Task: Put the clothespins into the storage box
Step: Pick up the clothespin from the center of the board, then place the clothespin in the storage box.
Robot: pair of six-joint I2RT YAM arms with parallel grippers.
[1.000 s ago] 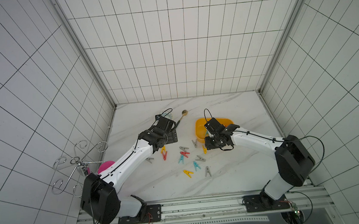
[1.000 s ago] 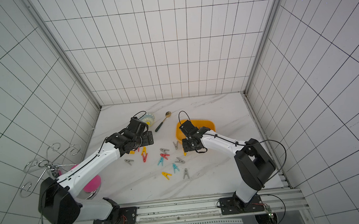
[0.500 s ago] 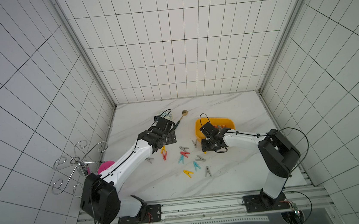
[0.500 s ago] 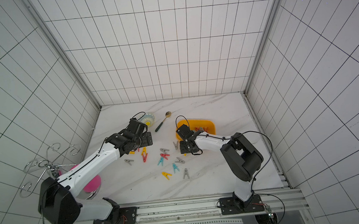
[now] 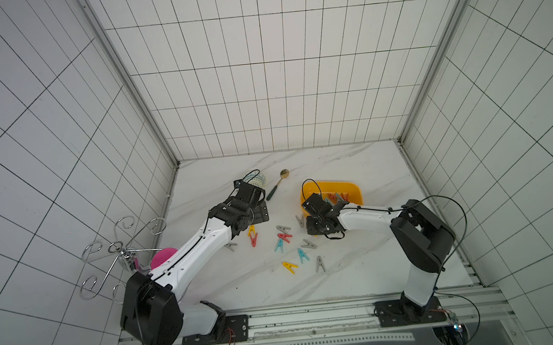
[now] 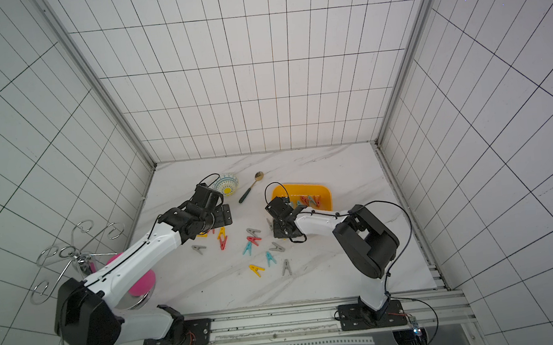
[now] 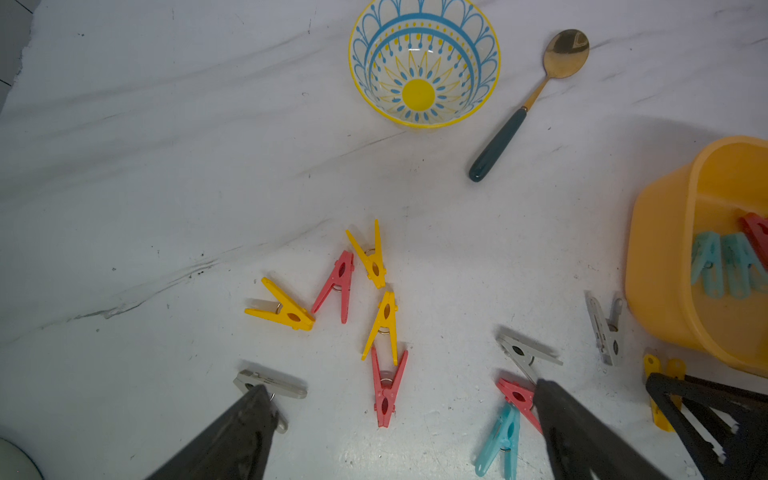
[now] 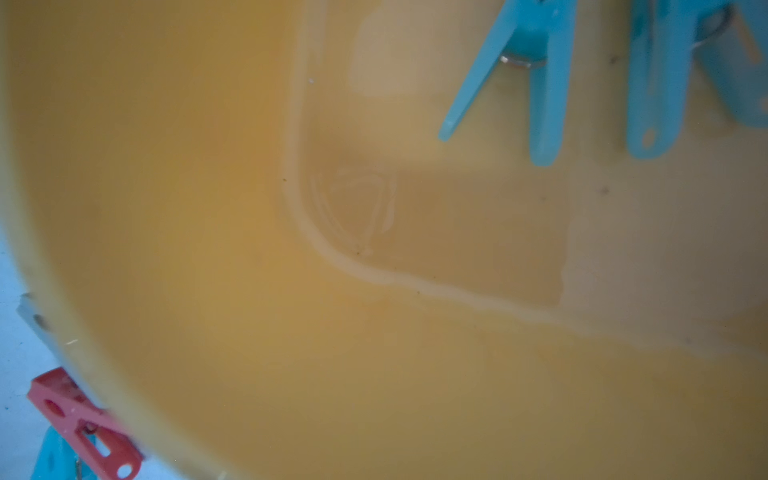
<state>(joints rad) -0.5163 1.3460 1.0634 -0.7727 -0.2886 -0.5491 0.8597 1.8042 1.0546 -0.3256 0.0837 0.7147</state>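
The yellow storage box (image 5: 356, 190) (image 6: 326, 189) sits right of centre, with teal and red clothespins (image 5: 338, 198) inside. Several more clothespins (image 5: 285, 237) (image 6: 254, 240) in red, yellow, teal and grey lie scattered on the marble in front of it. My left gripper (image 7: 399, 388) hangs open above a red clothespin (image 7: 388, 390), with a grey one (image 7: 270, 382) under one finger. My right gripper (image 5: 320, 226) is low at the box's near left corner, beside a yellow clothespin (image 7: 660, 395). Its jaws are hidden. The right wrist view is filled by the box wall (image 8: 166, 208) and teal clothespins (image 8: 536, 83).
A patterned bowl (image 5: 256, 179) (image 7: 424, 62) and a gold spoon with a green handle (image 5: 276, 185) (image 7: 528, 104) lie behind the left gripper. A wire rack (image 5: 116, 251) and a pink object (image 5: 162, 257) stand at the left edge.
The right arm's elbow has swung in to the left, and its wrist has sunk a little toward the near left corner of the box. The left arm has stayed put.
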